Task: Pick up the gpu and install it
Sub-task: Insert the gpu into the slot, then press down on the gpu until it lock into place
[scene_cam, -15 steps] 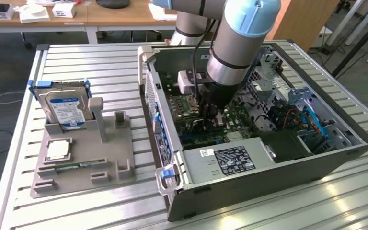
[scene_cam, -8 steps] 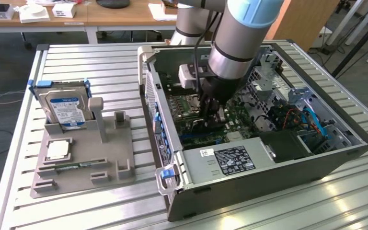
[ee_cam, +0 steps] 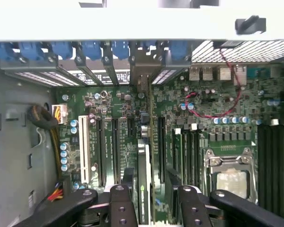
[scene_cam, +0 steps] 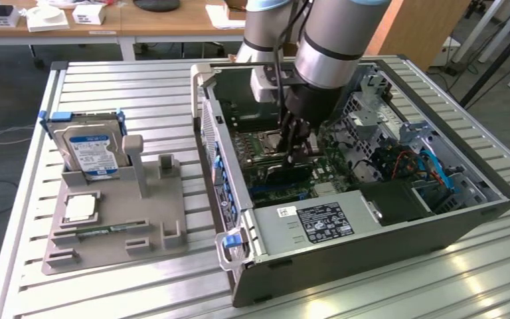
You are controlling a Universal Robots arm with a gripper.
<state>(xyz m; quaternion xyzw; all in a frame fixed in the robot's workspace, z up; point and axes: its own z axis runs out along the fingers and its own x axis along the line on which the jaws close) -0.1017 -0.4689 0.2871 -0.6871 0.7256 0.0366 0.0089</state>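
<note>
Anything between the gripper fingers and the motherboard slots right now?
Yes: the gpu. In the wrist view it stands on edge between the gripper fingers, its far end reaching toward the motherboard expansion slots below. Nothing else sits in that stretch.

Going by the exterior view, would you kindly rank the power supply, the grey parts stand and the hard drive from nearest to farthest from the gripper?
1. Power supply, inside the computer case, just in front of the gripper.
2. Grey parts stand, outside the case toward the exterior view's left.
3. Hard drive, upright at the stand's far left end.
</note>
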